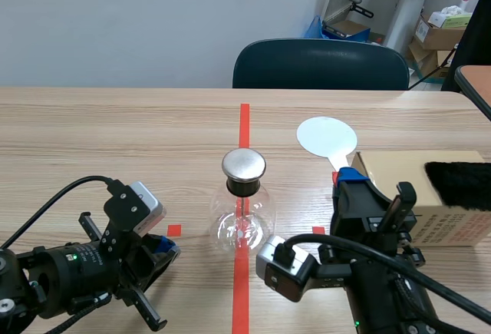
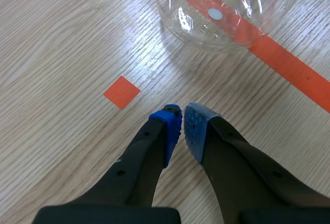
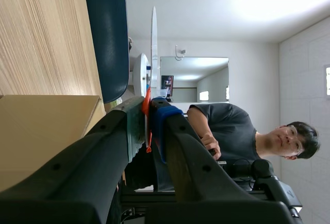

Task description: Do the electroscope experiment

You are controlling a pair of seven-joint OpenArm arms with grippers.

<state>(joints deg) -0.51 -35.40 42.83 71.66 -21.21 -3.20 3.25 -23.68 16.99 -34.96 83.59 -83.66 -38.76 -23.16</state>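
The clear glass electroscope flask stands at the middle of the wooden table, on the red tape line and within reach of both arms. The right gripper is clamped on the thin orange-red handle of a white round disc and holds it flat to the right of the flask, a little farther off. Gripping the handle probably keeps the plate itself untouched, ready to be carried to the cap. The black fur pad lies on the brown cardboard box just right of the disc, likely for rubbing it. The left gripper rests low at the near left with its pads together on nothing, apart from the flask. The flask is round-bellied and transparent, with a black collar and a polished metal cap. Its inner leaves are too faint to judge.
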